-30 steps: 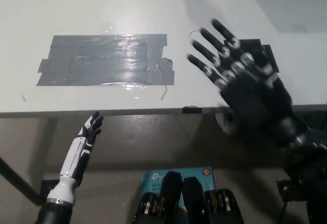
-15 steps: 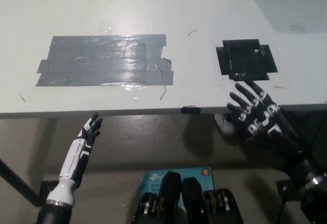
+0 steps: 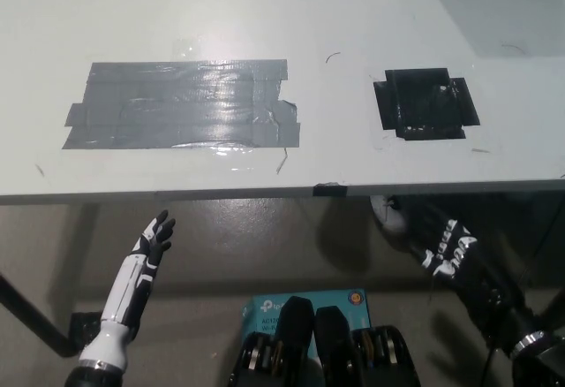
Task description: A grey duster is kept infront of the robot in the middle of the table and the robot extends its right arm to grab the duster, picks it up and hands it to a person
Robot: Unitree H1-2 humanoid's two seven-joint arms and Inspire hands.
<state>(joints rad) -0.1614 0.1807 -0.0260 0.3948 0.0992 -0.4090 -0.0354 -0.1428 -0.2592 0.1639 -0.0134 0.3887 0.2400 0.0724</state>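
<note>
No grey duster anywhere in view: not on the tabletop [image 3: 265, 7], not in either robot hand, not on the floor below. Nothing on the white surface except a broad patch of grey tape [image 3: 181, 104] left of centre and a smaller square of black tape [image 3: 426, 104] to its right, both stuck flat and well apart.

Right robot hand [image 3: 444, 250] low, under the near edge of the tabletop, dark against dark shadow. Impossible to tell whether released or clenched, and nothing grey to be made out in it. Left robot hand [image 3: 148, 253] resting at lower left, also below the edge, released, grasping nothing. Teal box [image 3: 274, 306] on the floor between the two. No person, sleeve or receiving hand visible.

Hard to place on the task's timeline from this alone. Judging by the bare middle of the tabletop and the right arm down at the side: probably either past the handover, with nothing left to do, or ahead of the start, with the duster not yet set out. Reach, grab, lift and pass: none of them under way here.
</note>
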